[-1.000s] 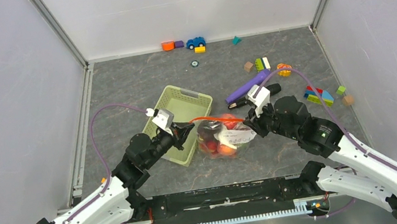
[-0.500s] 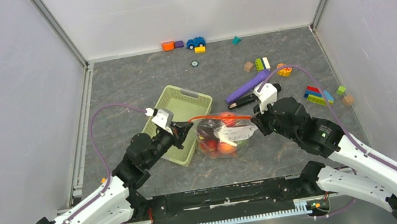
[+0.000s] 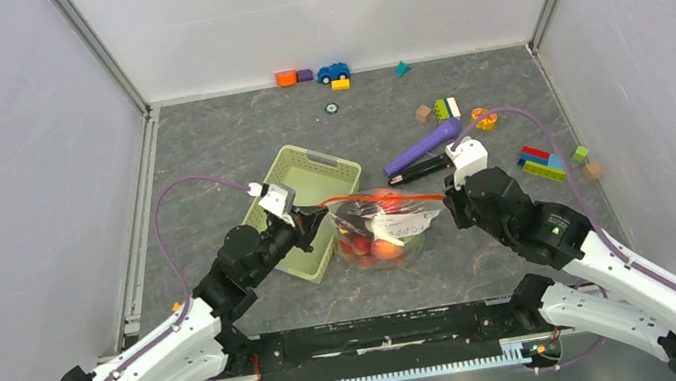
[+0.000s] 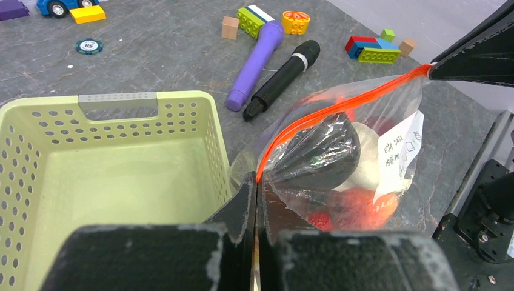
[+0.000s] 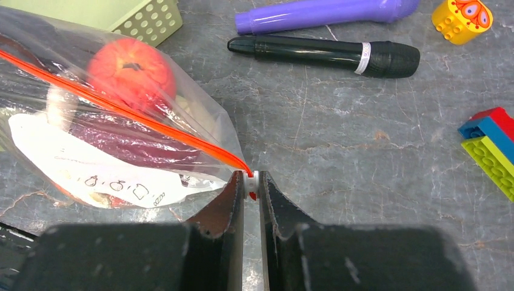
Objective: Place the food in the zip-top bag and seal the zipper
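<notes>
**Left gripper** (image 4: 254, 182): jaws pressed fully together with no gap visible. They pinch the left end of the zipper (image 4: 339, 106), where the orange-red strip meets the corner of the zip-top bag (image 3: 386, 234).

**Right gripper** (image 5: 250, 182): jaws set narrow, with only a thin slot between them. They clamp the right end of the zipper; a small white and red piece sits in the slot (whether it is a slider or only the strip's end cannot be told).

**Zipper:** stretched in a nearly straight line between the two grippers. It appears as a single thin strip along its whole visible length.

**Zip-top bag:** clear and crinkled. It hangs from the zipper between the grippers, its lower part on the grey table (image 3: 207, 149) just beside the right wall of the light-green basket (image 3: 324, 159). A white label (image 5: 91, 170) lies on the near face.

**Food:** all visible pieces are inside the bag.
- A red apple (image 5: 130, 70) lies close under the zipper.
- A dark purple piece (image 4: 321, 154) is at mid height.
- A white piece (image 4: 367, 163) lies beside the purple piece.
- Red and orange pieces lie at the bottom.

**Surroundings:** a black microphone toy (image 5: 327, 51) and a purple one (image 5: 321, 12) lie on the table beyond the bag, clear of it.
</notes>
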`<state>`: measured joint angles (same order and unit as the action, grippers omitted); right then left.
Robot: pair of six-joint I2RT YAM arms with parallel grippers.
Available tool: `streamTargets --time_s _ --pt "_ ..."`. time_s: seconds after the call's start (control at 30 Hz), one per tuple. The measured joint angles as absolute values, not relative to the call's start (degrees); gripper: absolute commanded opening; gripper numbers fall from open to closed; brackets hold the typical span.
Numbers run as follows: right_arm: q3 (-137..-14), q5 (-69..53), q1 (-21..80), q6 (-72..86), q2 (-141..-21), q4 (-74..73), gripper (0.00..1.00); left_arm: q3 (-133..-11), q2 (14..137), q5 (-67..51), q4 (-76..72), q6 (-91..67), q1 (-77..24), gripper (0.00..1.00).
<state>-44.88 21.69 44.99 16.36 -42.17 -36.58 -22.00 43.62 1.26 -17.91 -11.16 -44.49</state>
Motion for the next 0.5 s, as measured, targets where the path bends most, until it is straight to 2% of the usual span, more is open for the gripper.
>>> streamTargets --time_s 0.5 --pt "-44.9 23.0 45.0 19.3 -39.3 -38.7 0.00 -22.0 44.0 0.9 -18.1 -11.8 -44.8 0.02"
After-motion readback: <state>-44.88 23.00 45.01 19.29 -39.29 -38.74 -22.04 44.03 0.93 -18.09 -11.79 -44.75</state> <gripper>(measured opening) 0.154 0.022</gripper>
